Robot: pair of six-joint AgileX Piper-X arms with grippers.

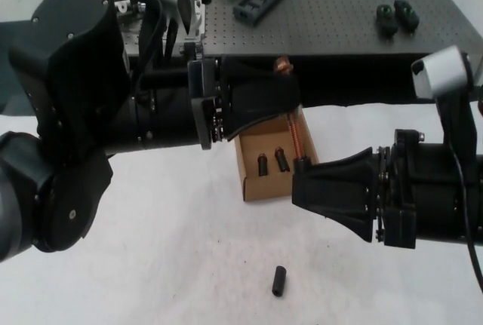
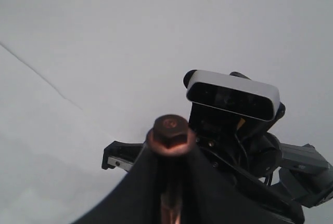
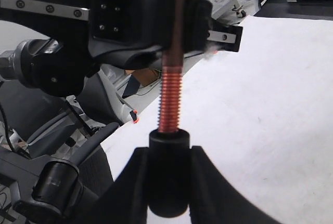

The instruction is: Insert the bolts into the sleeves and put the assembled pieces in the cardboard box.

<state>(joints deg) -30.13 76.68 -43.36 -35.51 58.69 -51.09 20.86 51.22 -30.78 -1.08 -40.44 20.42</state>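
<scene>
On the left, the left gripper [image 1: 283,91] is shut tight on a copper bolt [image 1: 292,133], just under the bolt's head. The left wrist view shows that head poking up between the fingers [image 2: 140,182]. The bolt hangs down over the cardboard box [image 1: 268,189]. The box sits on the white cloth [image 1: 151,265], and 2 dark pieces [image 1: 263,165] lie inside it, side by side. A loose sleeve [image 1: 279,281] lies alone on the cloth, nearer the camera than the box. Next, the bolt's threaded end meets the top of a black sleeve [image 3: 169,151] (how deep it goes in, I cannot tell). On the right, the right gripper [image 1: 302,170] squeezes this sleeve between its 2 fingers [image 3: 125,193].
</scene>
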